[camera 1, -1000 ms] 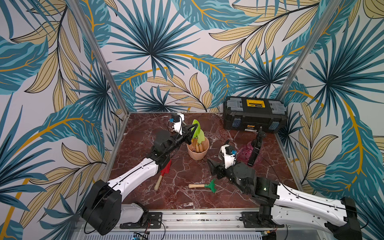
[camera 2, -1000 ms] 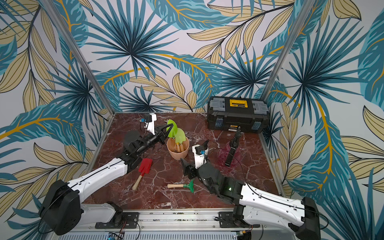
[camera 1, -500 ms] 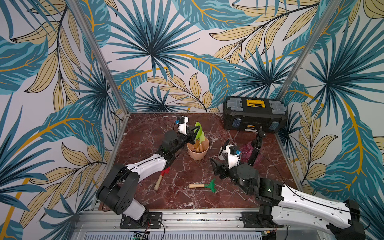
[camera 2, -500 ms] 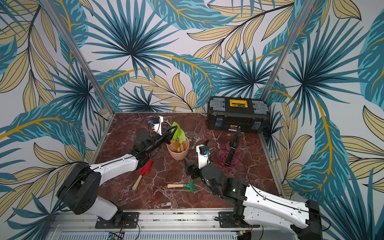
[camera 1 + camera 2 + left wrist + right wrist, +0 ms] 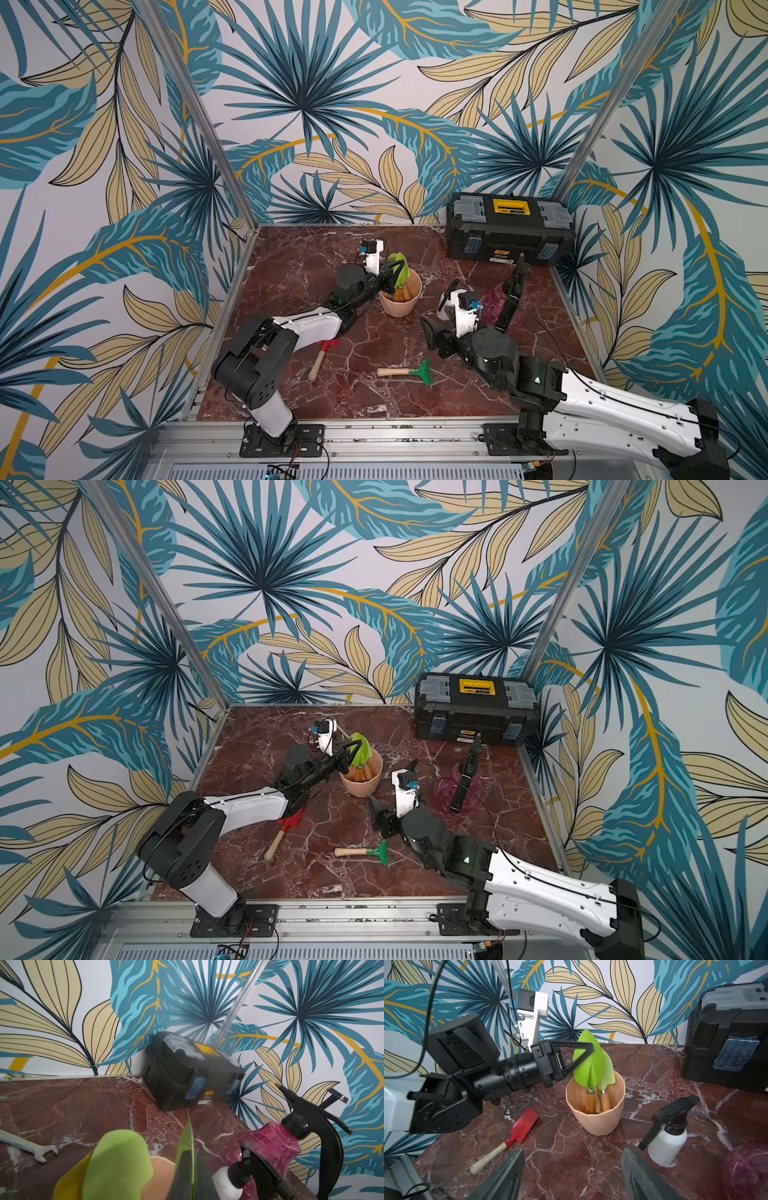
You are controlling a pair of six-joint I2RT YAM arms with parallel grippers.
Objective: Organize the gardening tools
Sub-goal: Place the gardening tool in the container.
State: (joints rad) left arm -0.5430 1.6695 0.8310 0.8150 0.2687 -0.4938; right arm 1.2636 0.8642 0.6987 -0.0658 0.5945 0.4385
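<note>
Right wrist view: the left gripper is clamped on the blade of a green spade. That spade stands handle-down in the pot. A second green spade stands behind it, and three wooden handles show inside the pot. The red spade lies flat on the table, near the pot and below the left arm. The white bottle stands upright near the pot, apart from it. The right gripper hangs above bare table with its jaws wide apart, holding nothing.

Left wrist view: the held blade is seen edge-on between the closed fingers. A yellow spade shows behind the second green blade. The pink sprayer stands upright behind the white bottle, its black pump on top. A wrench lies on the table and the toolbox sits in the back corner.

In both top views the rake lies flat near the front edge, between the two arms and touching neither. The red spade's head is partly hidden under the left arm.
</note>
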